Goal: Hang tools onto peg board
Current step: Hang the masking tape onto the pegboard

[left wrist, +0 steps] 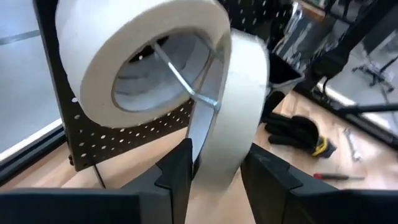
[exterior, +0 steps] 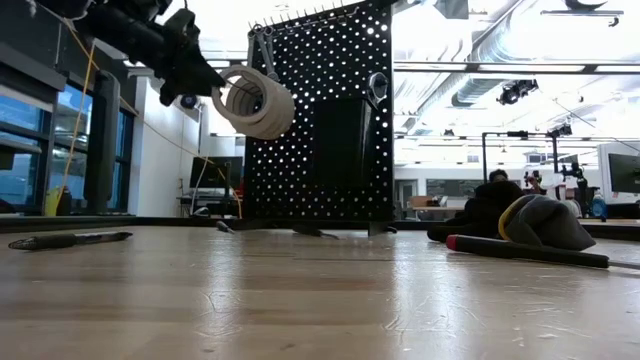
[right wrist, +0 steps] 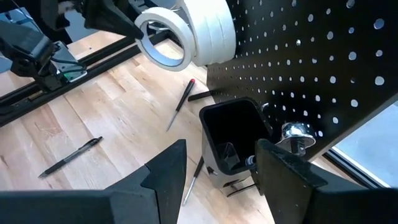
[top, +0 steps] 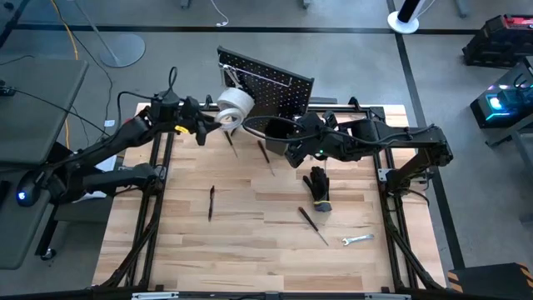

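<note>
Left tool (left wrist: 214, 171) straddles white tape roll (left wrist: 233, 112), jaws slack around it; roll threaded on wire hook (left wrist: 186, 81) of black perforated peg board (top: 279, 96). I'd seat roll fully, then retreat straight. Right tool (right wrist: 217, 168) part open, empty, above small black bin (right wrist: 233, 140).

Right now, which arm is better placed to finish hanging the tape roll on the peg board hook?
Left. The left gripper straddles a tape roll already threaded on the wire hook at the peg board. The right gripper hovers over the black bin.
</note>
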You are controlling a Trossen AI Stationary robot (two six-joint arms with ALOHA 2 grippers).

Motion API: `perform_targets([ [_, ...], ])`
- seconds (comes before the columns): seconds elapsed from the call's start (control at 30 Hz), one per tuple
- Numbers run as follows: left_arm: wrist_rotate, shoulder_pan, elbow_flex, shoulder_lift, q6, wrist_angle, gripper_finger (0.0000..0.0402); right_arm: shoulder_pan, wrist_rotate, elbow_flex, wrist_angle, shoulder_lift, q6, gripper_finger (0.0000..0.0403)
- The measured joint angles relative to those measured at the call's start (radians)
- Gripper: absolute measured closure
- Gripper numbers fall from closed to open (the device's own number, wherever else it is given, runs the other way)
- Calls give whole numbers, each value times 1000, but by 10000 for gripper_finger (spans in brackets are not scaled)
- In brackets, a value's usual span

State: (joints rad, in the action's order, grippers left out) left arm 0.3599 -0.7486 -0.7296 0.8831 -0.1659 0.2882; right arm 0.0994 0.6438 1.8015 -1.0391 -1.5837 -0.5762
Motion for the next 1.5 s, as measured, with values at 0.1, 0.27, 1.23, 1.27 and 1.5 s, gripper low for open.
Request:
perform_targets([
  [0.1, 1, 0, 0, -24, -34, -3, 284, 0, -1, 0, -4, 0, 0, 220],
  [0.27, -47, 1, 0, -61, -50, -1, 290, 0, -1, 0, -7, 0, 0, 220],
  [1.23, -226, 17, -1, -182, -61, 78, 321, 0, -9, 0, -19, 0, 0, 220],
  [1.27, -245, 17, -1, -181, -49, 69, 321, 0, -9, 0, -19, 0, 0, 220],
  [1.5, -366, 17, -2, -153, 54, 24, 320, 0, -9, 0, -19, 0, 0, 220],
])
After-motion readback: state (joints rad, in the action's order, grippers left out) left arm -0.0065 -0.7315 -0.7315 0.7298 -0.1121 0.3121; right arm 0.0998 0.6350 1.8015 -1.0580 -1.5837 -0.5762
